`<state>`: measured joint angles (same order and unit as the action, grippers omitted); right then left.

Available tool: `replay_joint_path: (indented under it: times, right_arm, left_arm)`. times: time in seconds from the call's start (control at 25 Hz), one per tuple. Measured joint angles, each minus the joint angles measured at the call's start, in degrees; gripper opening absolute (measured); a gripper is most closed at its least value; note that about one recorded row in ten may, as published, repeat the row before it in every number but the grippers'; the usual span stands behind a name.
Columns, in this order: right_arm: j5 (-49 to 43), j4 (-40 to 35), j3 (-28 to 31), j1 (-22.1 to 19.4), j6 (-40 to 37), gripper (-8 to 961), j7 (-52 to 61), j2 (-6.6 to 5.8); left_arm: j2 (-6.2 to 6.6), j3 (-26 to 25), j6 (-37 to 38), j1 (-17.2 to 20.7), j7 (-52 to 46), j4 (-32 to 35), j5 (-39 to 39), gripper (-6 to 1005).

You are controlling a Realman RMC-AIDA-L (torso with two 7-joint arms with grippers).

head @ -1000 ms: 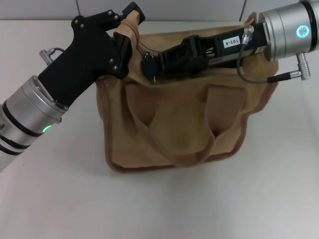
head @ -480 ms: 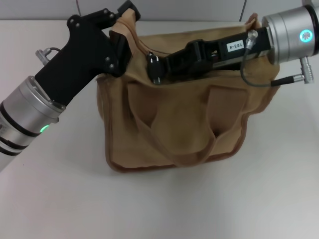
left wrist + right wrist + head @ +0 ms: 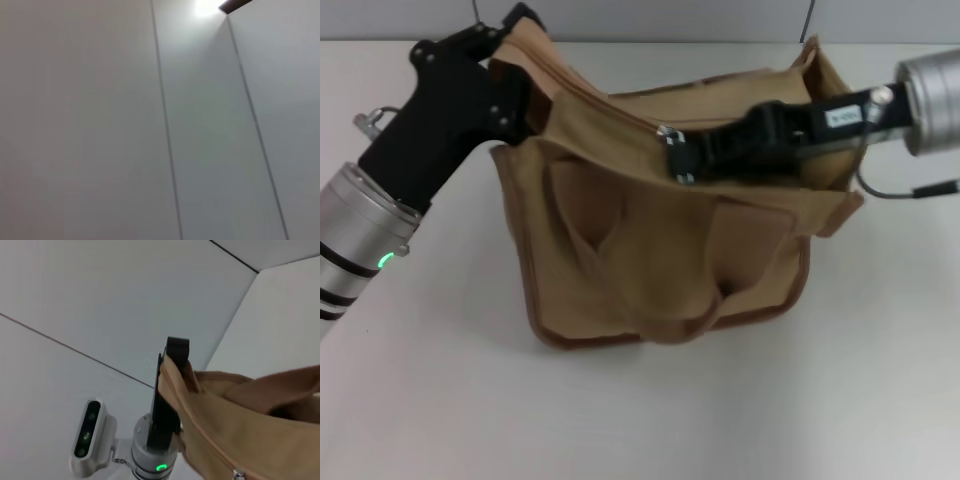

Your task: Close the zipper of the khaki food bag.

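Note:
The khaki food bag (image 3: 660, 260) lies on the white table, stretched between my two grippers. My left gripper (image 3: 525, 70) is shut on the bag's left top end and holds it up. The zipper (image 3: 610, 105) runs along the top from that end to the silver slider (image 3: 668, 133). My right gripper (image 3: 678, 160) is shut on the slider's pull tab near the middle of the top. The right wrist view shows the bag (image 3: 250, 430), the slider (image 3: 238, 473) and my left gripper (image 3: 170, 370) clamped on the bag's end. The left wrist view shows none of them.
The white table (image 3: 440, 400) surrounds the bag, with a grey panelled wall (image 3: 100, 125) behind it. A cable (image 3: 910, 190) hangs from my right wrist over the bag's right end.
My right gripper has moved right along the bag's top with the slider. My left gripper has pulled the bag's left end further left, stretching the top.

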<state>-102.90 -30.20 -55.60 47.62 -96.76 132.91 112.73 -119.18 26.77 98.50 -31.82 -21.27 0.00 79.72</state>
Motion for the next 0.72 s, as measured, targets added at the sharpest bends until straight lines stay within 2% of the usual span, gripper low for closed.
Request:
replay_joint_path:
  times: [0.36,0.52,0.72]
  right_arm:
    - [0.1,-0.2,7.3,-9.0,-4.6,9,-1.3,-2.63]
    - [0.1,-0.2,9.8,-12.2,-6.5,21,-2.8,-3.17]
    - [0.1,0.0,11.6,-14.3,-8.7,36,-4.3,-3.57]
  left_arm:
    - [0.0,-1.7,-2.7,0.4,-0.4,0.0,0.0,127]
    - [0.0,-1.7,-3.4,-0.1,-0.3,-0.6,0.1,130]
    - [0.0,-1.7,-4.1,-0.4,-0.4,-1.0,0.4,133]
